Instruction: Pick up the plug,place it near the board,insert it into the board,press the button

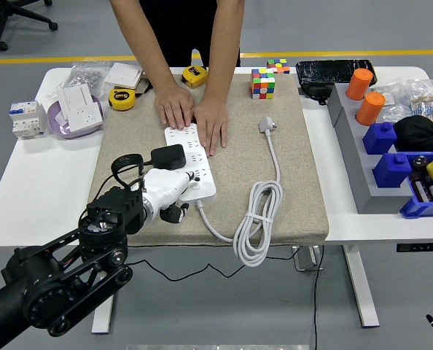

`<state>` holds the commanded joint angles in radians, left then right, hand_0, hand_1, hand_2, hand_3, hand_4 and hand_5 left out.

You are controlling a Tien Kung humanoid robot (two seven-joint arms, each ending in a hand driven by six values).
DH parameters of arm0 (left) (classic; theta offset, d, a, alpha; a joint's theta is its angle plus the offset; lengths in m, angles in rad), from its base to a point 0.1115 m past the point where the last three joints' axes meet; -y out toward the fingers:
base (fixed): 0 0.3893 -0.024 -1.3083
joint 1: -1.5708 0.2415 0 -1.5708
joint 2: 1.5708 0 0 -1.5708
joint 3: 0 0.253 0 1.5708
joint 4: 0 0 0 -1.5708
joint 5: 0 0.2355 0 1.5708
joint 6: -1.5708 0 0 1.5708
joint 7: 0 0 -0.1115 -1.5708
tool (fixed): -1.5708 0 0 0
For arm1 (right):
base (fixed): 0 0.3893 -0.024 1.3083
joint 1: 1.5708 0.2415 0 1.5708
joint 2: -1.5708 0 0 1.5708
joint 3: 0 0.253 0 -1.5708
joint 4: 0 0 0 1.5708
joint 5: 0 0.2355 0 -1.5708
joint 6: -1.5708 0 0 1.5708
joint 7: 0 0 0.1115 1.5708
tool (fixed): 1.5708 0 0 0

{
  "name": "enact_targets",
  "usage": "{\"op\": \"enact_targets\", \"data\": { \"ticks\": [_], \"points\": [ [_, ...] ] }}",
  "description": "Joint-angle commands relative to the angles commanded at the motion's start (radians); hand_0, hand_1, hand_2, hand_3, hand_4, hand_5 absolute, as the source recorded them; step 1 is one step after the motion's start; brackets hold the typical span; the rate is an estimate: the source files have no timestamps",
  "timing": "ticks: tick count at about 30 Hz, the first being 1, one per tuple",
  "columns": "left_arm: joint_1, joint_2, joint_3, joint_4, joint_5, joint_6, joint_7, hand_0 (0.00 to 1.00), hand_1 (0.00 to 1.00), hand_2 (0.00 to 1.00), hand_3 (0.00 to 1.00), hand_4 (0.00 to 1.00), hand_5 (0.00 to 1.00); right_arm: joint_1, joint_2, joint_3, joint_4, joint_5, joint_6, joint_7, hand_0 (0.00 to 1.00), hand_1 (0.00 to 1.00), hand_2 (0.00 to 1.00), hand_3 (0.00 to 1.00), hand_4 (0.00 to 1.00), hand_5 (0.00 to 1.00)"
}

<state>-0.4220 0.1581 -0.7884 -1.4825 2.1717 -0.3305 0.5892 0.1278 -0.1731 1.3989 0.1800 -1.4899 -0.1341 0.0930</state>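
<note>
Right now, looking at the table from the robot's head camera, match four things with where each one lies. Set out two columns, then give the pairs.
Things:
1. white power strip
2. black plug adapter
3. multicoloured puzzle cube
4. yellow round tape measure

Places:
A. far edge of the beige mat, right of the person's arms
B. under the person's two hands
C. far left corner of the mat
D. beside the strip's left edge, just above the robot hand

Pairs: 1-B, 2-D, 3-A, 4-C

A coarse, matt beige cloth mat (289, 175) covers the smooth white table (38, 189). On the mat, the long white power strip (193, 157) looks like glossy plastic, its coiled white cable (256, 219) rubbery.
</note>
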Motion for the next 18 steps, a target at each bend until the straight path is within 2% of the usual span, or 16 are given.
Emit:
{"op": "enact_targets", "data": {
  "ticks": [10, 11, 16, 17, 18],
  "points": [
    [-0.001, 0.001, 0.007, 0.017, -0.001, -0.024, 0.007, 0.123, 0.062, 0.168, 0.861, 0.476, 0.074, 0.002, 0.0, -0.003, 0.0, 0.006, -0.001, 0.002, 0.954, 0.903, 0.86, 0.873, 0.998, 0.998],
    [-0.002, 0.001, 0.008, 0.018, -0.001, -0.023, 0.006, 0.122, 0.062, 0.168, 0.805, 0.471, 0.073, 0.002, 0.0, -0.002, 0.0, 0.006, -0.001, 0.002, 0.954, 0.903, 0.86, 0.873, 0.998, 0.998],
    [-0.003, -0.001, 0.014, 0.027, -0.003, -0.035, 0.008, 0.122, 0.062, 0.168, 0.805, 0.471, 0.073, 0.002, 0.001, 0.001, 0.0, 0.004, -0.002, 0.002, 0.954, 0.903, 0.86, 0.873, 0.998, 0.998],
    [-0.004, -0.002, 0.016, 0.029, -0.003, -0.039, 0.009, 0.122, 0.062, 0.167, 0.74, 0.465, 0.071, 0.002, 0.001, 0.002, 0.0, 0.003, -0.002, 0.002, 0.954, 0.903, 0.86, 0.873, 0.998, 0.998],
    [-0.004, -0.002, 0.017, 0.031, -0.005, -0.043, 0.01, 0.122, 0.062, 0.167, 0.74, 0.465, 0.071, 0.002, 0.001, 0.002, 0.0, 0.004, -0.002, 0.002, 0.954, 0.903, 0.86, 0.873, 0.998, 0.998]
  ]
}}
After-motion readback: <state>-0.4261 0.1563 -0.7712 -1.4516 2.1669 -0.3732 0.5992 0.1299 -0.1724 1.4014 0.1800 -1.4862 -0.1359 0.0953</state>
